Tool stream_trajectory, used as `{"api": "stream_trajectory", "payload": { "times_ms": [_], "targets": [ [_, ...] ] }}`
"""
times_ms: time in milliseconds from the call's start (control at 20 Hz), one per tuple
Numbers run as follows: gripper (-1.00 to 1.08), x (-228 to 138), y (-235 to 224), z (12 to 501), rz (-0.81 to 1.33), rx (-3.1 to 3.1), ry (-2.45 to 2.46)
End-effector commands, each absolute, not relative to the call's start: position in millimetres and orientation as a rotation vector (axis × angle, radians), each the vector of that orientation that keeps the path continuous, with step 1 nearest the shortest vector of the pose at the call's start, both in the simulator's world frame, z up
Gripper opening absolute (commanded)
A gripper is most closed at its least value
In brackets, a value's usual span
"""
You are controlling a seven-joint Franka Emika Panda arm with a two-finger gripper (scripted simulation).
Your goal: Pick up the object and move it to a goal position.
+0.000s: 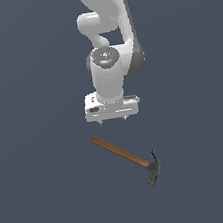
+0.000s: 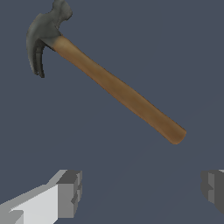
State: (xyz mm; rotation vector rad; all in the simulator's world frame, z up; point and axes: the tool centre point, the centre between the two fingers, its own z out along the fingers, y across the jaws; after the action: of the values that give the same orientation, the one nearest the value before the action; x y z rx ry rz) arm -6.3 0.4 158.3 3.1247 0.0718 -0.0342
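Observation:
The hammer (image 1: 128,157) lies flat on the dark grey surface, its brown wooden handle running from the exterior view's upper left down to the dark grey metal head (image 1: 153,168) at lower right. In the wrist view the hammer (image 2: 118,92) lies diagonally, with the head (image 2: 43,35) at one end. My gripper (image 1: 113,120) hangs above and behind the handle's free end, open and empty, not touching the hammer. In the wrist view the gripper (image 2: 142,192) shows two spread fingertips (image 2: 70,192) with nothing between them.
The white arm (image 1: 108,43) rises behind the gripper in the exterior view. The dark grey surface (image 1: 45,194) spreads all around the hammer. No other object shows.

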Motion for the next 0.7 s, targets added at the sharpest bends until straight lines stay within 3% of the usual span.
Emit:
{"api": "stream_trajectory", "payload": {
  "times_ms": [0, 650],
  "targets": [
    [1.0, -6.3, 0.4, 158.3, -0.034, 3.125, 0.072],
    [1.0, -4.2, 30.9, 162.2, -0.04, 3.121, 0.141]
  ]
}}
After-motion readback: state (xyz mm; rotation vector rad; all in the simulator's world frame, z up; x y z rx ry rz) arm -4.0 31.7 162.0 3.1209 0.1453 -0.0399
